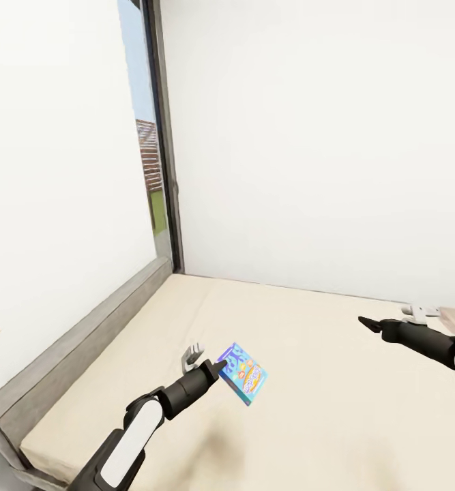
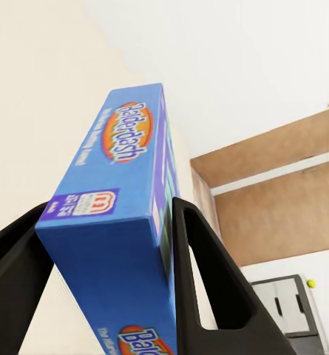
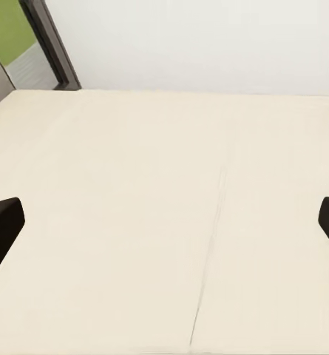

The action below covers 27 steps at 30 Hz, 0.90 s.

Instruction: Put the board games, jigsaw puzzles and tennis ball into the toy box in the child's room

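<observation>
A blue board game box (image 1: pixel 242 374) with colourful print hangs tilted just above the beige mattress of the bed (image 1: pixel 309 409), and my left gripper (image 1: pixel 215 369) is shut on it. In the left wrist view the box (image 2: pixel 116 222) reads "Balderdash" and sits clamped between the two black fingers (image 2: pixel 208 281). Far off in that view a small yellow-green tennis ball (image 2: pixel 310 282) rests on the table (image 2: pixel 281 305). Over the mattress at the right, my right gripper (image 1: pixel 365 322) is open with nothing in it; its wrist view shows the gripper (image 3: pixel 168 222) with fingertips (image 3: pixel 1 222) wide apart above bare mattress.
A grey low headboard (image 1: pixel 70 341) runs along the bed's left side under a white wall. A dark-framed window (image 1: pixel 160 150) stands at the far left corner. Wood-plank floor (image 2: pixel 282 177) lies beyond the bed's edge.
</observation>
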{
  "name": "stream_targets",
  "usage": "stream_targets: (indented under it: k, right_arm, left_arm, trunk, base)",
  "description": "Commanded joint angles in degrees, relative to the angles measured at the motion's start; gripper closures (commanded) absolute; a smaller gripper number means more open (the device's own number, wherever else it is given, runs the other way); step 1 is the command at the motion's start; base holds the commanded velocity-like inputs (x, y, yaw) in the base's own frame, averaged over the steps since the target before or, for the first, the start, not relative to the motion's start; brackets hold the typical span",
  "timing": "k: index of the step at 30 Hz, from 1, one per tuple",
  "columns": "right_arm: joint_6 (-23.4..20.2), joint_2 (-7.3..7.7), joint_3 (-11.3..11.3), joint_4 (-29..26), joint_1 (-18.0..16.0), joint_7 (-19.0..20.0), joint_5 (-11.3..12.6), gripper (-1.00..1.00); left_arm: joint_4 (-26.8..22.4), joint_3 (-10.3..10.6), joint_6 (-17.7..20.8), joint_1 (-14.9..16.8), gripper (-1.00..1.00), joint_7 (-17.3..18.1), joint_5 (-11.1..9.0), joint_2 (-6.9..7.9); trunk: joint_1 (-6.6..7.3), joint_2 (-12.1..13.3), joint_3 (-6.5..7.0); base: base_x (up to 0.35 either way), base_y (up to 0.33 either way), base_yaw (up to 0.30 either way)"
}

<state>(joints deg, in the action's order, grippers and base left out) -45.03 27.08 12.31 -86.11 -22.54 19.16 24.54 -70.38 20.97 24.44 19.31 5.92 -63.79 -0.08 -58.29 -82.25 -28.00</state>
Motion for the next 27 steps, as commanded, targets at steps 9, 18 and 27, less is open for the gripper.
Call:
stream_targets:
  k: [9, 18, 27]
  right_arm:
    - [-0.3, -0.01, 0.1, 0.0, -0.1, 0.3, -0.1, -1.00]
    - [-0.3, 0.06, 0.3, 0.0, -0.1, 0.3, -0.1, -1.00]
    - [-0.3, 0.15, 0.4, 0.0, -0.1, 0.4, 0.1, -1.00]
  left_arm:
    - [0.0, -0.1, 0.3, 0.0, 1.00, 0.0, -0.3, -0.01]
    - [0.0, -0.1, 0.3, 0.0, 1.00, -0.1, -0.3, -0.01]
    - [0.0, -0.1, 0.5, 0.4, 1.00, -0.5, -0.1, -0.05]
  trunk:
    - [1.99, 3.6, 1.56]
    - [3.96, 7.2, 3.18]
    - [5.94, 10.8, 4.79]
  base:
    - [0.000, 0.000, -0.282]
    - [0.000, 0.000, -0.282]
    - [0.000, 0.000, -0.282]
